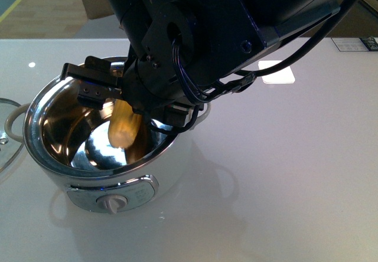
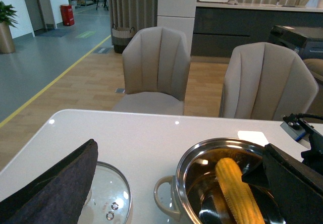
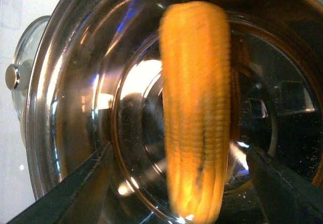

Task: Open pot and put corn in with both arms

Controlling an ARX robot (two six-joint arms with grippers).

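Observation:
The white pot (image 1: 171,167) stands open at the table's left, its dial facing front. My right gripper (image 1: 133,100) hangs open over the steel bowl. The yellow corn (image 1: 123,126) is just below its jaws, blurred, inside the bowl and touching neither finger. In the right wrist view the corn (image 3: 197,123) lies lengthwise between the spread fingers (image 3: 86,183) of that gripper (image 3: 184,183), over the bowl's bottom (image 3: 75,108). My left gripper (image 2: 179,148) is open and empty, beside the pot (image 2: 184,168); the corn (image 2: 237,193) shows leaning in the bowl.
The glass lid (image 1: 6,132) lies flat on the table left of the pot, also in the left wrist view (image 2: 108,193). A white card (image 1: 276,73) lies at the back right. Two beige chairs (image 2: 156,62) stand beyond the table's far edge.

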